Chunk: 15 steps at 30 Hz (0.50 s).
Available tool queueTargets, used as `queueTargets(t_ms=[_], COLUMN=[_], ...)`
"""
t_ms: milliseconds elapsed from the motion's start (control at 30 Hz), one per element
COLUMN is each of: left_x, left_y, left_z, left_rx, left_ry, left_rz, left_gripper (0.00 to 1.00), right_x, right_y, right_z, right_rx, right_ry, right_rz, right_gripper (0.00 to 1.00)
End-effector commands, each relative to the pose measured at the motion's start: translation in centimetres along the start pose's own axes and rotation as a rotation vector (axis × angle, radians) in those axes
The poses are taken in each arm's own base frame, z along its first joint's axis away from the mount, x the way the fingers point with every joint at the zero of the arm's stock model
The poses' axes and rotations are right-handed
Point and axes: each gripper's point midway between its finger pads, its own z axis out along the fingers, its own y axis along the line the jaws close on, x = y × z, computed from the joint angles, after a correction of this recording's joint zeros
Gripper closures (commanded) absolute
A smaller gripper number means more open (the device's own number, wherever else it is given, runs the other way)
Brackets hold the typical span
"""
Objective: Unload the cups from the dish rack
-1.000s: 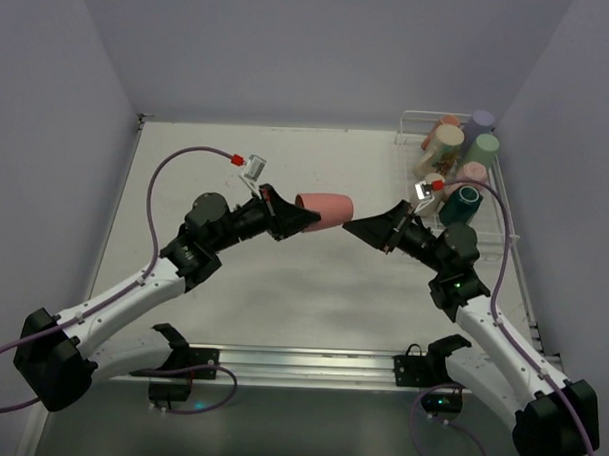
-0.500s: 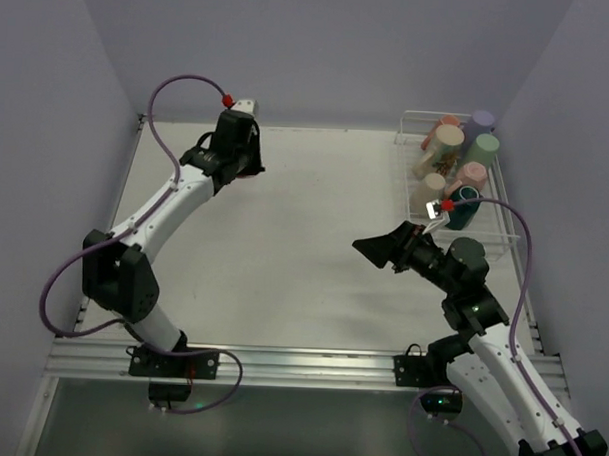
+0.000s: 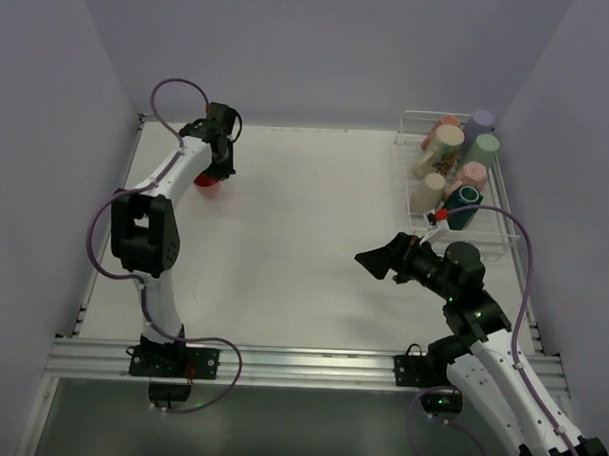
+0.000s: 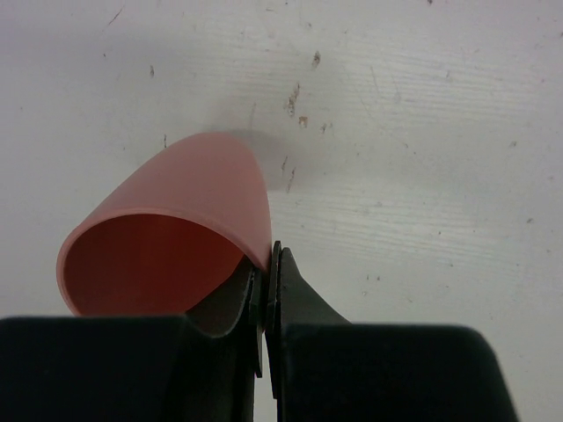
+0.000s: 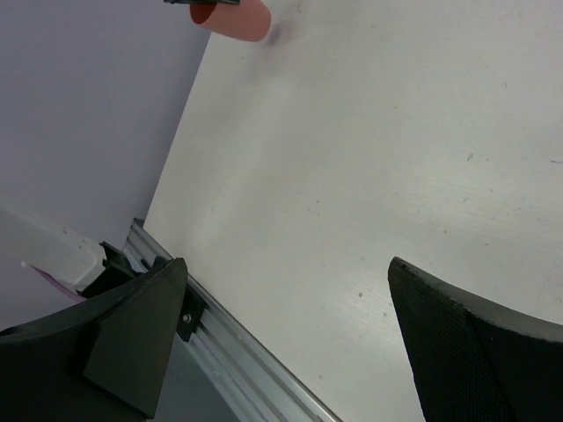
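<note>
Near edge: a rail [image 3: 300,363] with both arm bases on it. Just past it, at near right, the right gripper [image 3: 370,260] hovers over the table [image 3: 304,228], pointed left. Its jaws are spread wide with nothing between them. In the right wrist view only table surface and part of the rail show between the two fingers [image 5: 132,334].

Behind it the rack [image 3: 505,233] sits along the right edge and runs to the far right corner. Seven cups sit in it, packed close:
- the dark green cup [image 3: 463,205] is nearest
- the cream cup [image 3: 433,184] is just left of it
- the pink cup [image 3: 473,175] is behind
- the tan cup [image 3: 447,142] and light green cup [image 3: 482,147] come next
- the lavender cup [image 3: 480,121] and a reddish cup [image 3: 446,123] are at the far end, the reddish one partly hidden

Cannot tell which stand upright and which lean.

Far left: the left arm stretches out to that part of the table. The left gripper [image 4: 264,303] is pinched tight on the rim of the salmon cup [image 4: 167,246] — one finger inside the mouth, one outside against the wall. The cup is tilted, mouth toward the wrist camera and base toward the table. Cannot tell if the base touches the table. This cup is well apart from the rack — opposite side of the table.
</note>
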Motion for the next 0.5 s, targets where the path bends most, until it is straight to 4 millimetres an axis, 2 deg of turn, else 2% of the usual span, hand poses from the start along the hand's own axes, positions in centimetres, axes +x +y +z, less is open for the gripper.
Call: queueTargets(t_ms=[0, 100, 300, 367, 433, 467], left_x=[0.0, 0.0, -0.4, -0.8, -0.9, -0.9], left_y=[1.3, 1.3, 2.2, 2.4, 2.8, 3.1], left_z=[0.9, 2.0, 2.7, 2.7, 2.7, 2.8], left_rx=[-0.033, -0.001, -0.017, -0.022, -0.028, -0.034], left_ry=[0.058, 0.087, 0.089, 0.082, 0.082, 0.080], left_rz=[0.038, 0.020, -0.001, -0.007, -0.013, -0.019], left_gripper=[1.00, 1.00, 1.00, 0.92, 0.75, 0.70], right_x=[0.5, 0.2, -0.3, -0.4, -0.5, -0.5], right_y=[-0.8, -0.7, -0.5, -0.4, -0.3, -0.3], right_z=[0.3, 0.3, 0.3, 0.4, 0.5, 0.5], right_rx=[0.025, 0.029, 0.034, 0.036, 0.033, 0.032], right_ry=[0.018, 0.014, 0.012, 0.014, 0.011, 0.015], right_rz=[-0.027, -0.035, -0.055, -0.051, -0.048, -0.047], right_gripper=[0.01, 0.01, 0.01, 0.01, 0.01, 0.01])
